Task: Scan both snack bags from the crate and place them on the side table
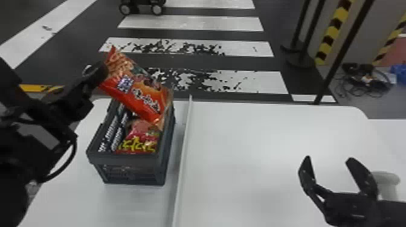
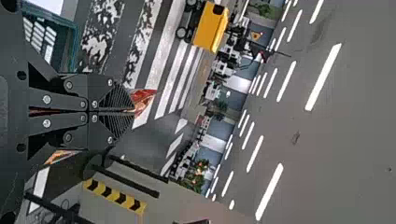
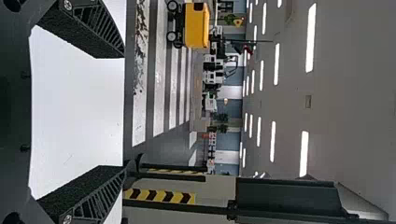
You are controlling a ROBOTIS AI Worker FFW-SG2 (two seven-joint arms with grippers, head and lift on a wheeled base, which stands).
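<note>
Left hand [image 2: 133, 111] pinches the orange bag [image 1: 145, 99] by one end, likely leaving its code [image 1: 125, 83] exposed; crate [image 1: 130, 158] below; right hand [image 1: 329, 158] open.

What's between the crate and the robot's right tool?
White table and a thin white strip lie between crate and right tool, in the head view.

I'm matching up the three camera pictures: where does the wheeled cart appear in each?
Head view: wheeled cart cut by the top edge, left of centre.
Left wrist view: yellow-bodied cart, beyond the left claw.
Right wrist view: yellow-bodied cart, beyond the right claw.
Shared landmark: the crosswalk beside it.
</note>
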